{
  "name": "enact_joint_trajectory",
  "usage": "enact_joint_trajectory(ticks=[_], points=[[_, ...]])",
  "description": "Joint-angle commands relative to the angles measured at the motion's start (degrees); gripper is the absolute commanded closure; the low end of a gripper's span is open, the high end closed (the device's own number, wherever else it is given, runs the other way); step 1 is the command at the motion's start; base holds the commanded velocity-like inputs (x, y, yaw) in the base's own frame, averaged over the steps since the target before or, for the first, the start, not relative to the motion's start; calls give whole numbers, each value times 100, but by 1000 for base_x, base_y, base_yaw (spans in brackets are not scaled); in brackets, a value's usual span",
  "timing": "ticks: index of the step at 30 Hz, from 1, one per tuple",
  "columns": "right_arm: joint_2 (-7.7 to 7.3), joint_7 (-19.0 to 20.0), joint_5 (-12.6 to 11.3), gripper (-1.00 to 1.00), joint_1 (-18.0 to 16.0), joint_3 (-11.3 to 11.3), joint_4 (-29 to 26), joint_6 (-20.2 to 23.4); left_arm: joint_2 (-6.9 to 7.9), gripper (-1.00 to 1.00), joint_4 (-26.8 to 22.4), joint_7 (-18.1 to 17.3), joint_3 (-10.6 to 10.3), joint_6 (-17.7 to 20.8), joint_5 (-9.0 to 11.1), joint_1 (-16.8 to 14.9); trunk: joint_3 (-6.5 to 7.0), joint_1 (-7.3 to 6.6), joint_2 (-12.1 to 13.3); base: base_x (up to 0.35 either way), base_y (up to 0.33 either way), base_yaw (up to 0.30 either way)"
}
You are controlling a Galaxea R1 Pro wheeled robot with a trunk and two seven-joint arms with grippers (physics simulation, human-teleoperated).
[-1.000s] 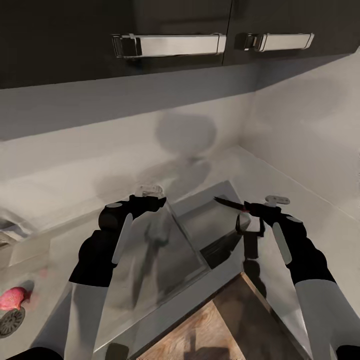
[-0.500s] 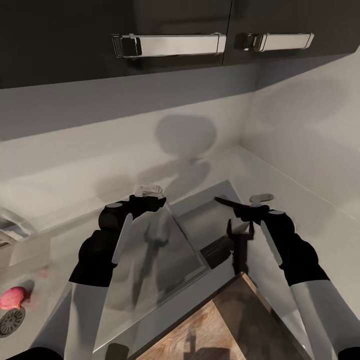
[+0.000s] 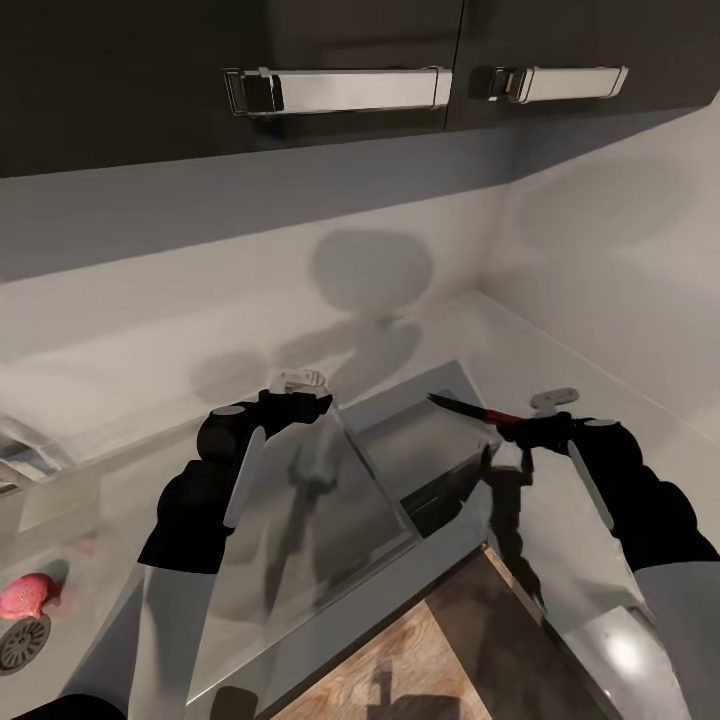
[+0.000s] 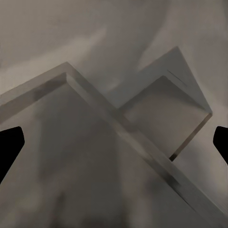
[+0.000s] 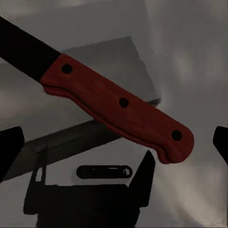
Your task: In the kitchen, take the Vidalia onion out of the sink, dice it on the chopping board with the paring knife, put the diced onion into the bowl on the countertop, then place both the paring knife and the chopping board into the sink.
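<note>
Closest to the robot, the chopping board (image 3: 430,660) sat at the low edge of the head view, brown and woody, with one corner pointing away toward the two arms. Off at the low left corner, the Vidalia onion (image 3: 25,597) lay pink and round in the sink (image 3: 60,560), right beside the round drain (image 3: 20,643). It was well apart from both arms, but the left arm was the nearer one to it. A little farther out, the left claw (image 3: 298,383) hung over the grey counter (image 3: 120,370) above a shiny slanted steel panel (image 3: 300,510). In the left wrist view its two dark tips sat wide apart at the edges with nothing between them, so it was open and empty. On the other side, the right claw (image 3: 545,405) hung open and empty over the paring knife (image 3: 478,410). The right wrist view showed the red handle with three dark dots lying across between the dark tips, and the pads themselves could not be seen touching it. The knife's long line ran from the claw toward the left and a bit away, with the dark pointed blade sticking out over the steel. So the knife was not yet held, and the onion still lay far to the left in the sink and had not yet been fetched. That looked like a job for the empty left claw. At the very back hung the dark cabinets (image 3: 150,80) with silver handles.
</note>
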Motion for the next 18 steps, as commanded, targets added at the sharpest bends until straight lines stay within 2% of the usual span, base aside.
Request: enact_joint_trajectory(ticks=[1,4,7,18], points=[[-150,386,12,-100,-5,-23,-21,99,-2,-100,-5,-15,4,30,3,-5,-10,3,-11,0,0,0],[-351,987,14,-100,-5,-61,-71,288,-2,-100,-5,-15,4,30,3,-5,-10,3,-11,0,0,0],[-450,1315,21,-100,-6,-79,-128,463,-2,-100,-5,-15,4,30,3,-5,-10,3,-11,0,0,0],[-501,1474,41,-100,-53,-87,-234,581,-2,-100,1,-15,4,30,3,-5,-10,3,-11,0,0,0]])
